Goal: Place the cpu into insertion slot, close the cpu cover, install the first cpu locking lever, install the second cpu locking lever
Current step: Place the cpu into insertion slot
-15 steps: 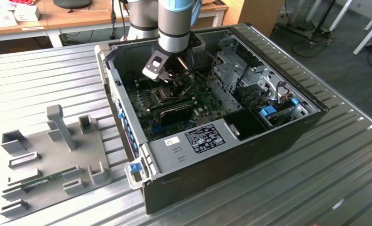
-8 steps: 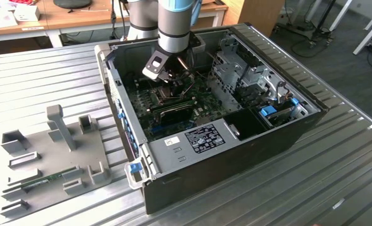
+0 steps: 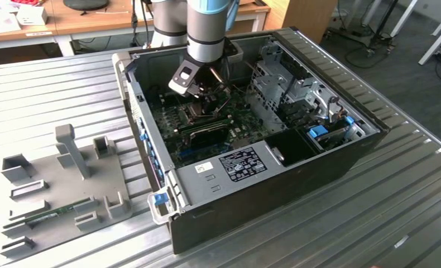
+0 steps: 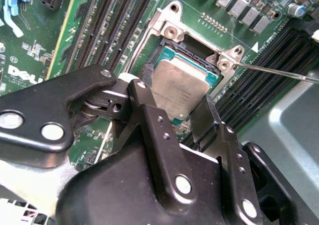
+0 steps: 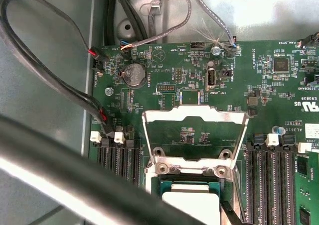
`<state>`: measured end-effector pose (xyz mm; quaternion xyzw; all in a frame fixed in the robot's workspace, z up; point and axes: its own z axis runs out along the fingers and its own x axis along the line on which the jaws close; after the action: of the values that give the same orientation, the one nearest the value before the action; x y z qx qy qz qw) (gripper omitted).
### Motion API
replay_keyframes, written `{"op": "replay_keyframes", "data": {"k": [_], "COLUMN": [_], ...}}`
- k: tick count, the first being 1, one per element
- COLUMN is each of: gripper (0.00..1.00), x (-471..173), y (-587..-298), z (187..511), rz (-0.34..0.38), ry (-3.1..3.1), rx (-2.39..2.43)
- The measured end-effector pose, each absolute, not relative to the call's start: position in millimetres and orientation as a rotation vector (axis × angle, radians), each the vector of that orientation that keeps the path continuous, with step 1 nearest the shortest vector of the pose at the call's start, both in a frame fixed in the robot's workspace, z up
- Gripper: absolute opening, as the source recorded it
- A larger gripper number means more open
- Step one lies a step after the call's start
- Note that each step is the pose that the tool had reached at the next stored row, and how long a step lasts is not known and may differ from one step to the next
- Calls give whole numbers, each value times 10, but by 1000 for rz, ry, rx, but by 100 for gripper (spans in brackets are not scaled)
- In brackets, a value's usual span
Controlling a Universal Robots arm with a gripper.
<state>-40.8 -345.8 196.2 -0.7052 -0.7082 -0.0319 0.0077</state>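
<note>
Black two-finger gripper [image 4: 173, 98]: fingers [image 4: 147, 105] are closed in on two opposite edges of the small flat square cpu [image 4: 182, 85] with the dull grey metal top, clamped on it (no gap shows at either finger in the second wrist view). The cpu sits over the square insertion slot [image 4: 169, 48] with dark centre and silvery rim. I can't tell if it is fully seated. The thin silvery square-frame cpu cover [image 5: 194, 116] is swung open, and the green circuit board [image 5: 164, 60] shows through its window. A thin silver lever rod [image 4: 279, 71] stands free off one slot corner.

In the exterior view the arm reaches down into the open black computer case [image 3: 280, 195] at upper centre. The case lies on a ribbed silvery metal table [image 3: 399, 212]. A grey fixture tray [image 3: 53, 190] sits at the exterior view's lower left, with wooden desks [image 3: 94, 19] along the top edge.
</note>
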Motion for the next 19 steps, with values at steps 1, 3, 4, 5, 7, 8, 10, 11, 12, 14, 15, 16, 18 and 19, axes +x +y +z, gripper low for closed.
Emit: {"op": "replay_keyframes", "data": {"k": [1,3,4,5,7,8,10,11,12,14,15,16,18,19], "gripper": [54,54,54,54,54,54,54,54,54,54,54,54,54,54], "x": [-408,-409,-409,-409,-409,-409,-409,-409,-409,-409,-409,-409,-410,-410], "y": [-3456,-3456,-3456,-3456,-3456,-3456,-3456,-3456,-3456,-3456,-3456,-3456,-3456,-3456], "z": [1960,1955,1952,1949,1942,1939,1936,1936,1935,1934,1934,1934,1933,1932], "rz": [-99,-99,-99,-99,-99,-99,-99,-99,-99,-99,-99,-99,-99,-99], "ry": [-2214,-2214,-2214,-2214,-2214,-2214,-2214,-2214,-2214,-2214,-2214,-2214,-2214,-2214], "rx": [-2205,-2205,-2205,-2205,-2205,-2205,-2205,-2205,-2205,-2205,-2205,-2205,-2205,-2205]}}
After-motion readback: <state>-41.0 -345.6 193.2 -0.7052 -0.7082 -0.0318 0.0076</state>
